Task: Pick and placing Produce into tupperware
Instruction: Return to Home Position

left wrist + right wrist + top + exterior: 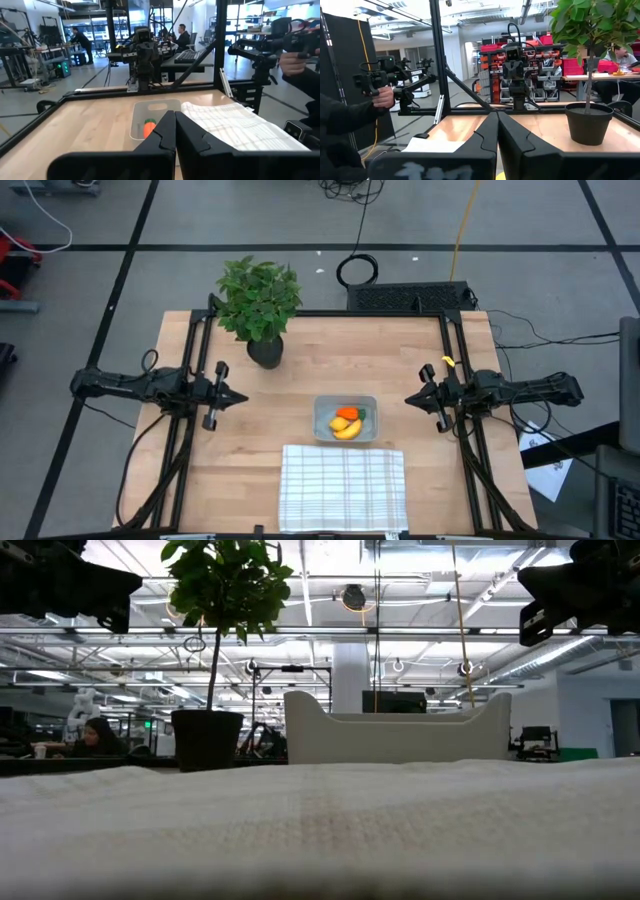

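— What do the arms look like from above?
— The left arm point(150, 385) and the right arm point(520, 388) are both slim, matte black and jointed, each widening to a short crossbar near its tip.
— Any markings?
— A small yellow tag point(448, 362) on the right one. A thin black cable point(150, 360) loops off the left.
— And the fingers point(162, 137)?
— Dark, angular, with stepped inner edges.

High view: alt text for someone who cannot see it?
A grey tupperware in the middle holds the produce, between a white striped cloth and a potted plant. The left gripper and right gripper sit shut and empty at opposite sides of the table.
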You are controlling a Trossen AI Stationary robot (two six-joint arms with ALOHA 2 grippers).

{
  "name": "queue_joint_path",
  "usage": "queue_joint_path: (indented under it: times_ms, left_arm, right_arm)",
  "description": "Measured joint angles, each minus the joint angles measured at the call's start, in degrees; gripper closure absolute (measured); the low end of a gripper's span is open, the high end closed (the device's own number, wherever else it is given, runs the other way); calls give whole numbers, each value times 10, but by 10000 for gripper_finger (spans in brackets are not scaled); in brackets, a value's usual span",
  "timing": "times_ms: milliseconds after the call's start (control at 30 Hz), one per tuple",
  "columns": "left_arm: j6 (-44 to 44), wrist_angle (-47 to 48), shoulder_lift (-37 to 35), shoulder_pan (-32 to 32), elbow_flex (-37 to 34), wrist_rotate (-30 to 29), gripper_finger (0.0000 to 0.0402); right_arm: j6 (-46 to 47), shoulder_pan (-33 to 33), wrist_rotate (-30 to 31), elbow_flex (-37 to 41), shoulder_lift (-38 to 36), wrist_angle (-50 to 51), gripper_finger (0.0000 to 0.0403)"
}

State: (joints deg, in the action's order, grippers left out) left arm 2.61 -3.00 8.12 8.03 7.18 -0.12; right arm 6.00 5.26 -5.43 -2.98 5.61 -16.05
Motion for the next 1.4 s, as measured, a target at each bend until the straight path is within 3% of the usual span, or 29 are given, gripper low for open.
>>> queue_joint_path:
  times_ms: [1400]
  left_arm:
    - [16,-1,0,0,0,-2,380]
  right_arm:
    - [4,0,-6,0,0,-3,403]
